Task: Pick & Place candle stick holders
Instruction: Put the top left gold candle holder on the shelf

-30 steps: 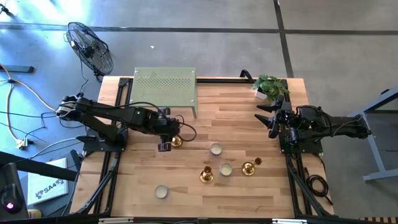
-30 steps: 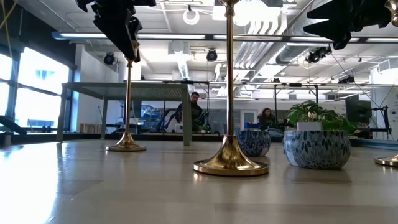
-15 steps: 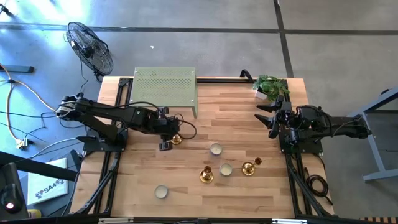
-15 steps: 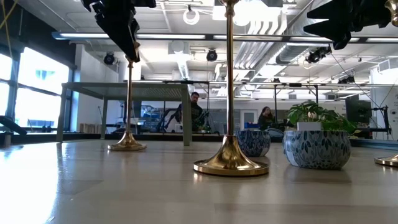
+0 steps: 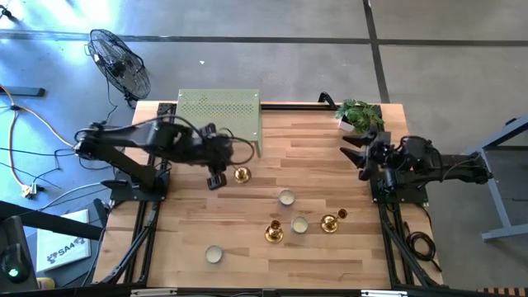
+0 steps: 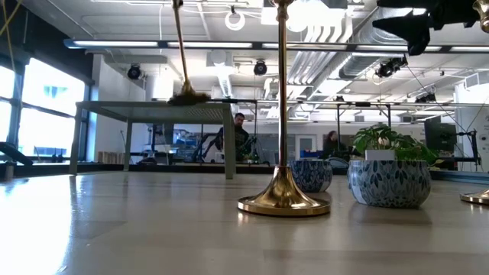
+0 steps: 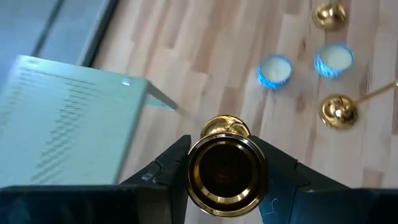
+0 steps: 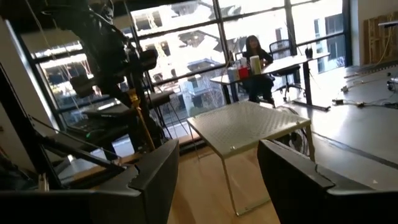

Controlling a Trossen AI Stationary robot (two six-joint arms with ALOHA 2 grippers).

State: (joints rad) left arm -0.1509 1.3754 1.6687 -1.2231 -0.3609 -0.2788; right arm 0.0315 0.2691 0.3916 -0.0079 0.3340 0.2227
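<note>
My left gripper point(image 5: 216, 177) is shut on a tall gold candlestick over the table's left middle. Its round base point(image 5: 242, 174) hangs in the air, as the low view shows point(image 6: 187, 98). A second tall candlestick point(image 5: 273, 232) stands on its base near the front middle and fills the low view point(image 6: 283, 200). A third, similarly tall one point(image 5: 330, 222) stands to its right. My right gripper point(image 5: 363, 157) is open and empty above the table's right side; its fingers stand wide apart in its own wrist view point(image 8: 214, 168). My left gripper point(image 7: 225, 152) pinches the candlestick's top cup point(image 7: 194, 173) between its two fingers. The fingers come from above and point down along the stem. The candlestick hangs below them, a little tilted, with its base point(image 7: 225, 126) clear of the table.
A green perforated metal stand point(image 5: 219, 115) is at the far left. A potted plant point(image 5: 360, 114) is at the far right. Small blue-and-white cups stand at the middle point(image 5: 285, 198), beside the candlesticks point(image 5: 299, 224) and near the front point(image 5: 214, 254). People sit in the room beyond the table.
My left gripper has gone up and a little toward the far edge while staying shut on the candlestick. The candlestick, which stood on the table, is now lifted clear and hangs tilted, with its base high above the tabletop.
</note>
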